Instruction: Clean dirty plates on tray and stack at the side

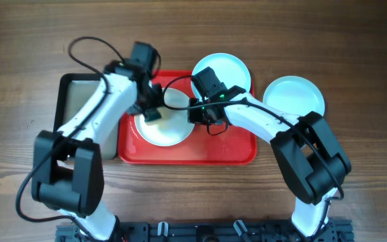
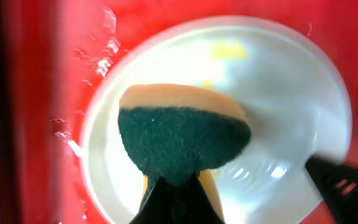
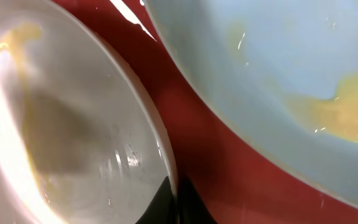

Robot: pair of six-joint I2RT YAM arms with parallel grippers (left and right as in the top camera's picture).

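The red tray (image 1: 187, 153) holds a white plate (image 1: 170, 129) on its left half. My left gripper (image 1: 152, 114) is shut on a green and orange sponge (image 2: 182, 140), which is above this plate (image 2: 284, 93). My right gripper (image 1: 197, 113) is shut on the plate's right rim (image 3: 166, 149), one finger on each side of it. A pale turquoise plate (image 1: 224, 69) with yellow smears (image 3: 347, 118) lies at the tray's far right corner, partly over the rim. A third plate (image 1: 294, 97) lies on the table to the right of the tray.
A smaller black tray (image 1: 79, 101) lies left of the red tray, under my left arm. The wooden table (image 1: 355, 54) surrounds both trays. The right gripper's black finger shows at the lower right of the left wrist view (image 2: 344, 186).
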